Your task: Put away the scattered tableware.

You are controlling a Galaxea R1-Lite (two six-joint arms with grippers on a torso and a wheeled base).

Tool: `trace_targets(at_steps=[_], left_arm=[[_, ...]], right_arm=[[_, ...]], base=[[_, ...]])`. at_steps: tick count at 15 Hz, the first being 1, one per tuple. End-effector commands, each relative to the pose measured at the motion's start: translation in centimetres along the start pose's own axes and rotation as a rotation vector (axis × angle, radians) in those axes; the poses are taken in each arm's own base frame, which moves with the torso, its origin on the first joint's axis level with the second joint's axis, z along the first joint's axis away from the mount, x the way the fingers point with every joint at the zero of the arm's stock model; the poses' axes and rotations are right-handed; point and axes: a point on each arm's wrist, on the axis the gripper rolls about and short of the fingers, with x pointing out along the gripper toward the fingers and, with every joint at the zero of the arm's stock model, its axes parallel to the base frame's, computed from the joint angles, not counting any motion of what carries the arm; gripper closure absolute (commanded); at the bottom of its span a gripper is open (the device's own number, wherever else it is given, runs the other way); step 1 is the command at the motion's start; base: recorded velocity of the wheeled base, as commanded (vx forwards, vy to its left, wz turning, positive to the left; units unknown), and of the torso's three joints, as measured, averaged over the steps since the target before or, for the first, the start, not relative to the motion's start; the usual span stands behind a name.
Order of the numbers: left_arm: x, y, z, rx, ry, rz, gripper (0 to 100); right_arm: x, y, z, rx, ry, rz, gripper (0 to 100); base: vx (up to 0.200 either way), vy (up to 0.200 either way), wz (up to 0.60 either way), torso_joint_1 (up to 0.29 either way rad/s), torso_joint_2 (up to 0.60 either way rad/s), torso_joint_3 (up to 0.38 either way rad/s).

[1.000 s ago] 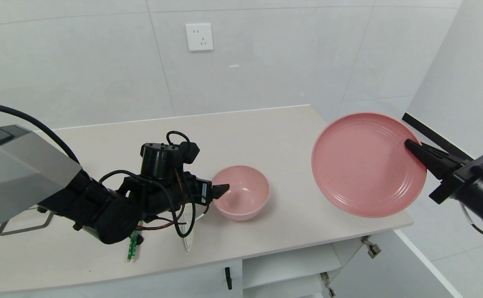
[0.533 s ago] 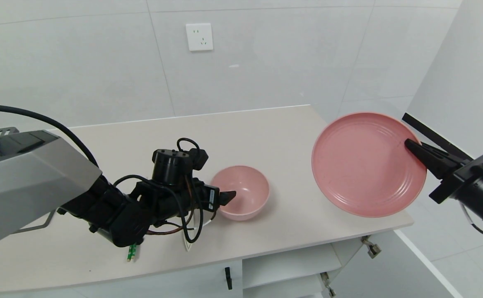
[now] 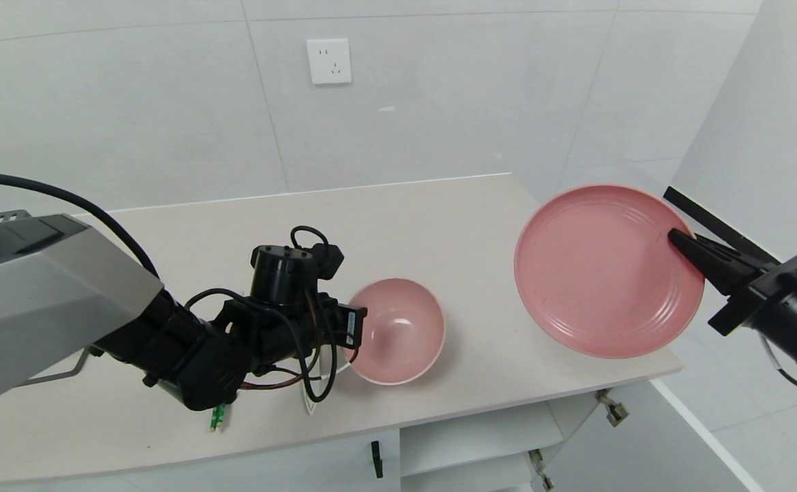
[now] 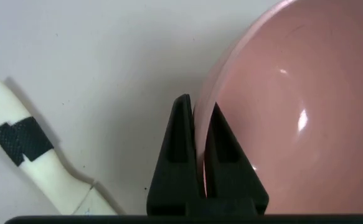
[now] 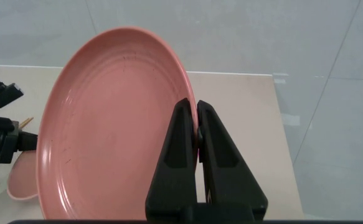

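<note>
My left gripper (image 4: 198, 111) is pinched on the rim of the bowl (image 3: 402, 331), one finger inside the wall and one outside, with the rim seated deep between them. The bowl sits tilted near the front of the table (image 3: 439, 212), its mouth turned up toward the head camera; I cannot tell whether its base is clear of the surface. My right gripper (image 5: 197, 112) is clamped the same way on the edge of the plate (image 3: 597, 273), which hangs tilted in the air over the table's right end. So I judge that both picks are made and this is the carrying step. Next, I think, comes lifting the bowl free, keeping both wrists steady so that neither rim slides out of its thin grip, and bringing the two pieces to wherever they are stored, perhaps the open shelf (image 3: 474, 437) under the table. A white knife (image 4: 25, 149) lies on the table just beside the left gripper, and chopsticks (image 3: 217, 413) poke out from under that arm; I expect those come after. As for writing, I can read none: the knife handle bears a plain black patch, the chopsticks a green pattern too small to make out, and the wall socket (image 3: 329, 60) shows no print.
</note>
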Motion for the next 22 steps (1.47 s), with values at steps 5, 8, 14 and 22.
trace_targets(at_steps=[5,8,14,22], left_arm=[[-0.6,-0.2,1.2,0.010,-0.065,-0.006,100],[-2.4,-0.7,3.1,0.018,-0.144,-0.016,100],[-5.4,-0.8,5.4,0.025,-0.249,0.017,100],[-9.3,-0.8,7.9,0.029,-0.471,0.029,100]], right_arm=[[0.0,0.0,0.1,-0.002,-0.006,-0.001,100],[0.0,0.0,0.1,-0.002,-0.006,-0.002,100],[-0.1,0.0,0.1,-0.002,-0.004,-0.002,100],[0.0,0.0,0.1,-0.002,-0.006,-0.001,100]], base=[[0.000,0.000,0.00,0.000,0.00,0.000],[0.000,0.000,0.00,0.000,0.00,0.000],[0.000,0.000,0.00,0.000,0.00,0.000],[0.000,0.000,0.00,0.000,0.00,0.000]])
